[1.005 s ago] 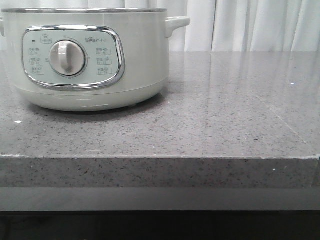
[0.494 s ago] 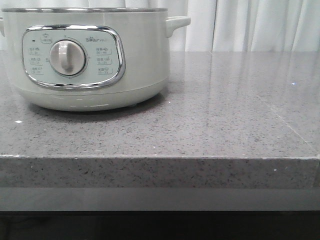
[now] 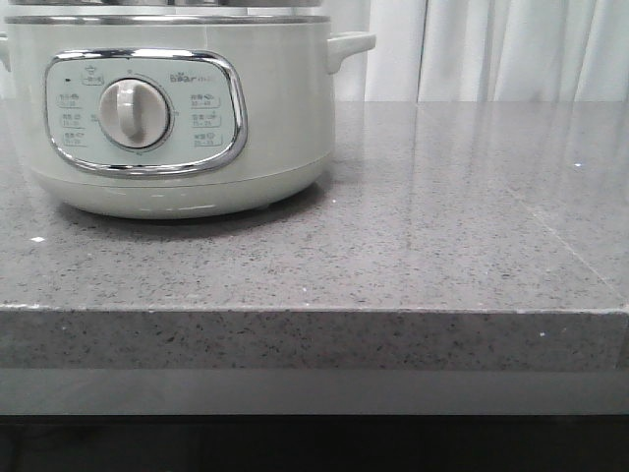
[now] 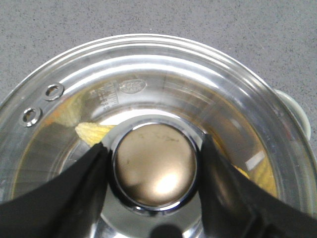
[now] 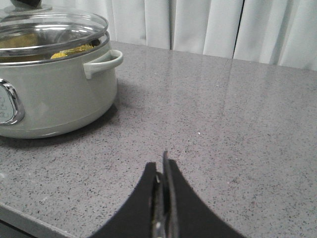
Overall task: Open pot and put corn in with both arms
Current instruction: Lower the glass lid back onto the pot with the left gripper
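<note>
The pale grey-green pot (image 3: 275,118) stands at the left of the counter, with its dial panel facing me. Its steel-rimmed glass lid (image 4: 163,64) sits on or just above the rim and also shows in the right wrist view (image 5: 54,25). My left gripper (image 4: 153,144) is shut on the lid's bronze knob (image 4: 156,171), one black finger on each side. The yellow corn (image 4: 91,131) lies inside the pot under the glass and shows in the right wrist view (image 5: 74,51) too. My right gripper (image 5: 161,166) is shut and empty, low over the counter to the right of the pot.
The grey speckled stone counter (image 3: 442,246) stretches right of the pot to a front edge (image 3: 314,310). White curtains (image 5: 208,25) hang behind it. The pot's side handle (image 5: 104,62) sticks out towards the right.
The lid's steel rim has come down into the front view at the top of the pot. The pot has shifted very slightly to the right.
</note>
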